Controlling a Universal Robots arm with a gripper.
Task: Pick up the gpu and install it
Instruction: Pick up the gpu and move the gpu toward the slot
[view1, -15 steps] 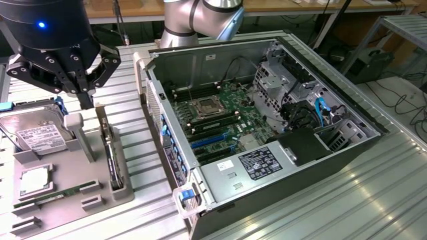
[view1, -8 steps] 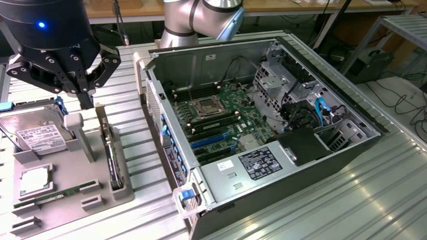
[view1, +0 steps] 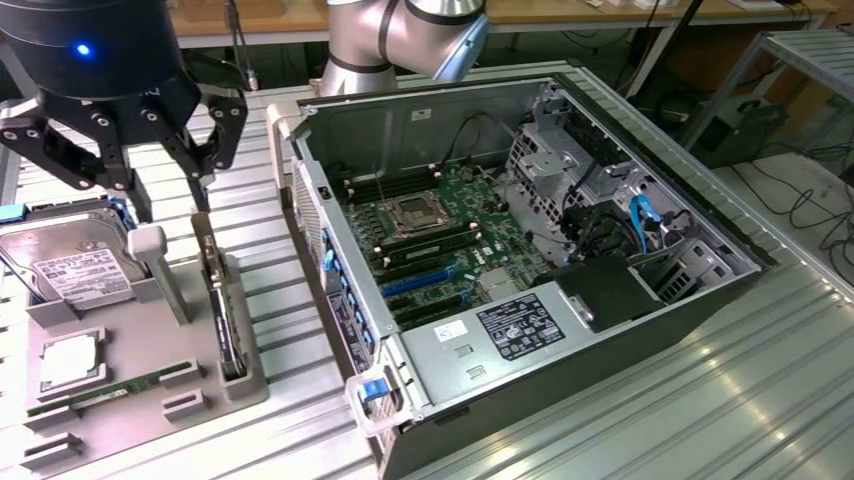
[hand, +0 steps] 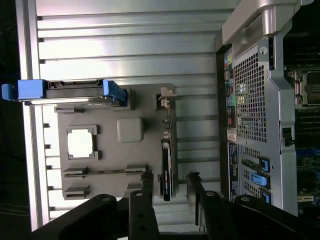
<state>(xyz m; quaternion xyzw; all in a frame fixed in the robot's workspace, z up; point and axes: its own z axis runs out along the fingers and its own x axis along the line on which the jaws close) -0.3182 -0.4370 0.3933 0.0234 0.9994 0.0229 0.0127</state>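
The gpu (view1: 220, 300) is a thin dark card standing on edge in a slot of the grey holder (view1: 187, 345), with a pale metal bracket at its far end. In the wrist view the gpu (hand: 167, 162) runs lengthwise between the two black fingers (hand: 146, 197). My gripper (view1: 167, 190) hangs open above the holder, over the middle of the card and apart from it. The wrist view places the gripper (hand: 170, 195) in line with the card, one finger on each side, nothing held.
The open computer case (view1: 694, 300) lies at the exterior view's right, with its motherboard (view1: 441, 235) exposed. On the holder sit a silver hard drive (view1: 74, 262), a processor (view1: 67, 362) and a green memory stick (view1: 114, 390). Ribbed metal table (view1: 747, 400) lies all around.
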